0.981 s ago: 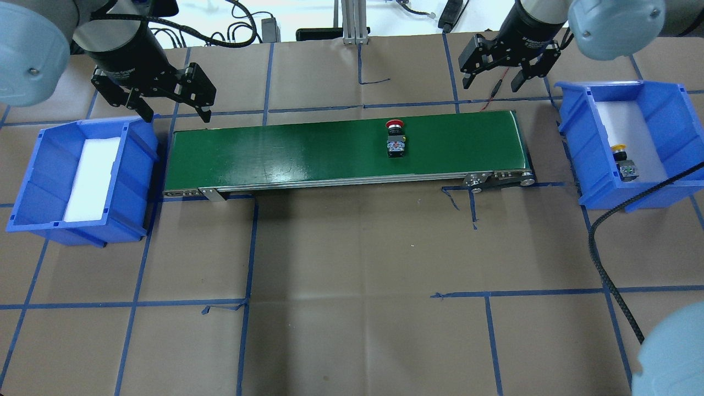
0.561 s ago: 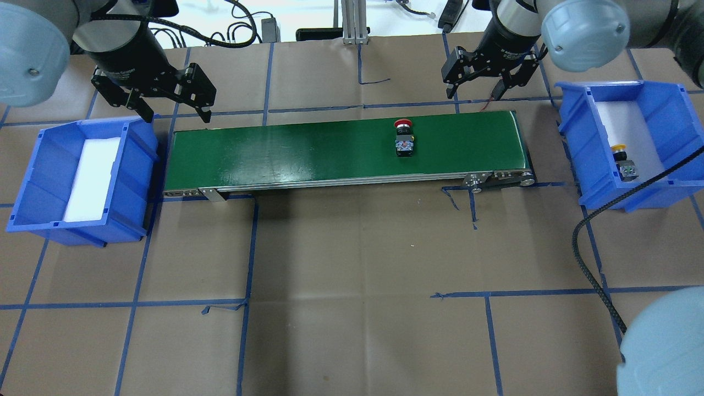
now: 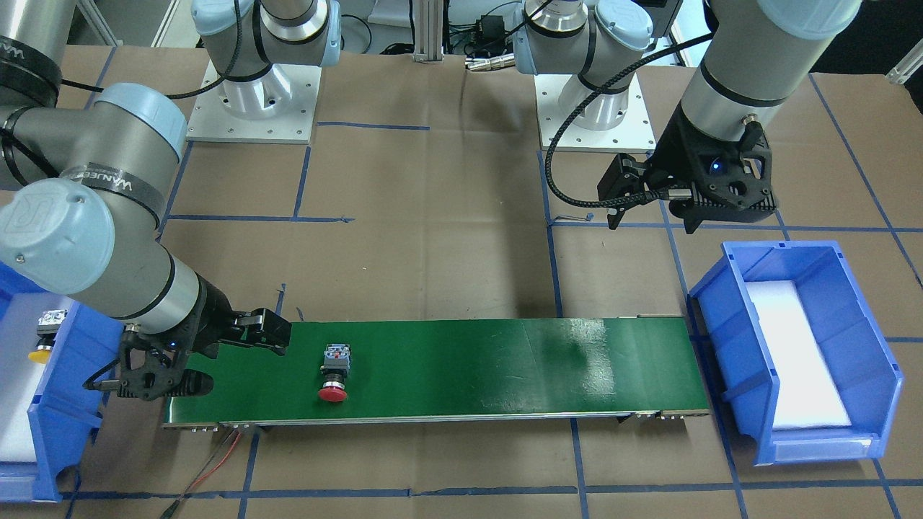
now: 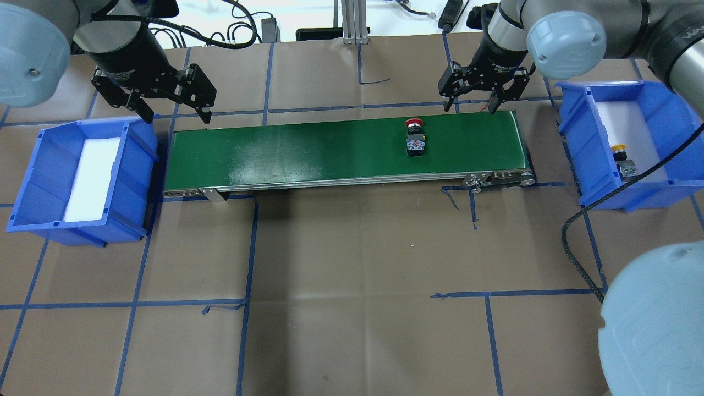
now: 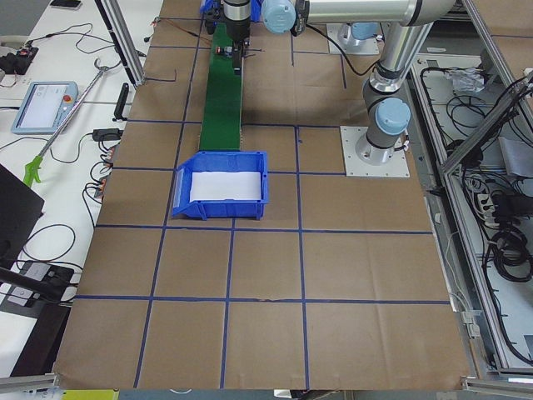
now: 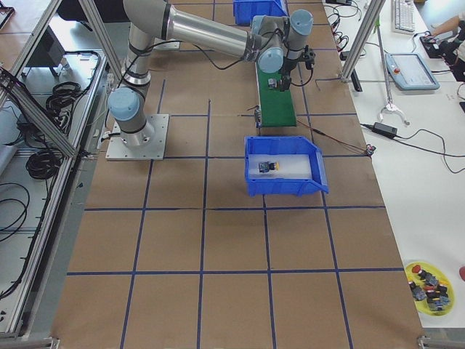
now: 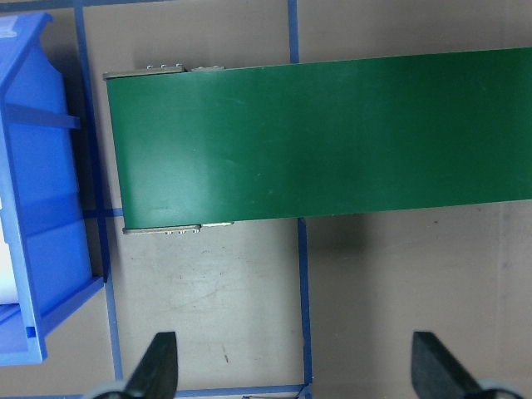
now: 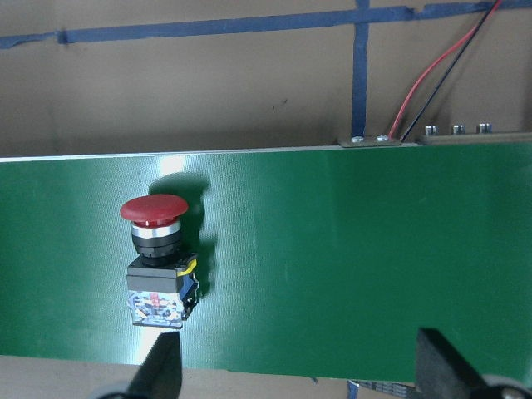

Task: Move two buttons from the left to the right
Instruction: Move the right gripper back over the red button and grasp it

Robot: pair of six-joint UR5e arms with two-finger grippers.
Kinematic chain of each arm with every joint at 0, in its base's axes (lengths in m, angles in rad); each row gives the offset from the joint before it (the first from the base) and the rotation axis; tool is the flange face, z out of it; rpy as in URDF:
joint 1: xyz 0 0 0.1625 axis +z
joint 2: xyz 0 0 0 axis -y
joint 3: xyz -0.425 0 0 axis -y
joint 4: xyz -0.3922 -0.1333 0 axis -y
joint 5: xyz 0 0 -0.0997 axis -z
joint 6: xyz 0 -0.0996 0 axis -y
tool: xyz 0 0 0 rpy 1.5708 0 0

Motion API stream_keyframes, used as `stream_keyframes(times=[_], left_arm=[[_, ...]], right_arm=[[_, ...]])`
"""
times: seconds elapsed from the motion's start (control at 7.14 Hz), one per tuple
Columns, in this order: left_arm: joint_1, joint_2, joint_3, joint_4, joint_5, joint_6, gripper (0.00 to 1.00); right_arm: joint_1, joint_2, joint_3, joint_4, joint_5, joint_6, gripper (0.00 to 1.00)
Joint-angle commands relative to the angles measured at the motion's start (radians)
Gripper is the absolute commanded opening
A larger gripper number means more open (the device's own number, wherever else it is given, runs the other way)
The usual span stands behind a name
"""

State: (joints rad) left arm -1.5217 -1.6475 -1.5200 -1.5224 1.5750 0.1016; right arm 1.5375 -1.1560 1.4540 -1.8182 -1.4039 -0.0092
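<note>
The red button (image 4: 414, 137) lies on its side on the green conveyor belt (image 4: 308, 151), towards its right end; it also shows in the right wrist view (image 8: 158, 258) and the front view (image 3: 334, 371). The yellow button (image 4: 623, 159) lies in the right blue bin (image 4: 583, 170), also seen in the front view (image 3: 45, 335). My right gripper (image 4: 469, 105) is open and empty, just beyond the belt's far edge, a little right of the red button. My left gripper (image 4: 177, 113) is open and empty at the belt's left end, by the left blue bin (image 4: 135, 181).
The left bin holds only white foam (image 4: 91, 179). A black cable (image 4: 575, 225) loops over the table in front of the right bin. A red wire (image 8: 432, 75) runs off the belt's far right corner. Blue tape lines grid the brown table.
The red button has travelled right along the belt. My right gripper has moved left and closer to the belt's far edge, staying open. The left arm has not moved.
</note>
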Motion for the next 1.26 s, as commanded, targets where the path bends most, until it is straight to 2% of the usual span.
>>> stream_keyframes(times=[0.0, 0.42, 1.12], left_arm=[[0.0, 0.0, 0.001, 0.001, 0.0, 0.0, 1.0], [0.0, 0.0, 0.0, 0.001, 0.0, 0.0, 1.0], [0.0, 0.0, 0.0, 0.001, -0.001, 0.0, 1.0]], right_arm=[[0.001, 0.013, 0.026, -0.059, -0.003, 0.034, 0.99], [0.038, 0.033, 0.066, -0.128, -0.033, 0.081, 0.99], [0.05, 0.081, 0.071, -0.144, -0.03, 0.095, 0.99]])
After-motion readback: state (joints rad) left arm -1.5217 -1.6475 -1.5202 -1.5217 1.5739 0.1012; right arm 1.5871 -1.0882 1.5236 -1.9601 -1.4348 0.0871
